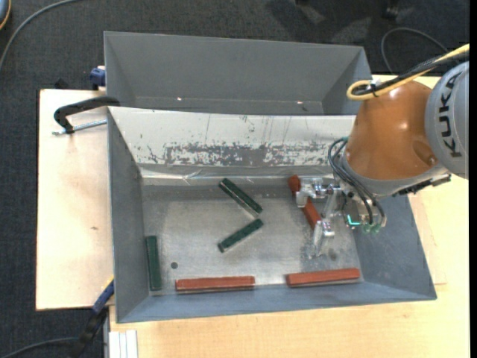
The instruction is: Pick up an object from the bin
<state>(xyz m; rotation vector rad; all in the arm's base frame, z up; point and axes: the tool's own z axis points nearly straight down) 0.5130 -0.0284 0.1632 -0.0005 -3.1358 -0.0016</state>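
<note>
From the camera view, the gripper (323, 243) hangs low in the right part of the grey metal bin (223, 73), close to the floor, under the arm's orange cover. Whether it is open or closed cannot be told, and nothing can be seen to be held in it.

The nearest thing is a short red-brown bar (308, 213), which lies slanted just to the gripper's left and toward the back wall, partly hidden by the wrist hardware. Whether the 2 touch cannot be told. A long red-brown bar (323, 277) lies flat along the front wall, just in front of the gripper. A second long red-brown bar (215, 283) lies further left along that wall.

3 dark green bars are well apart from the gripper: 1 green bar by the back wall (240, 196), 1 green bar mid-floor (240, 235) and 1 green bar by the left wall (152, 262).

The step looks like settling on a bar. To do it well, the gripper should probably centre over 1 bar only, turn so that it closes across the bar's narrow width, and stay off the bin walls. The bar at the front wall leaves little room on its wall side.
</note>
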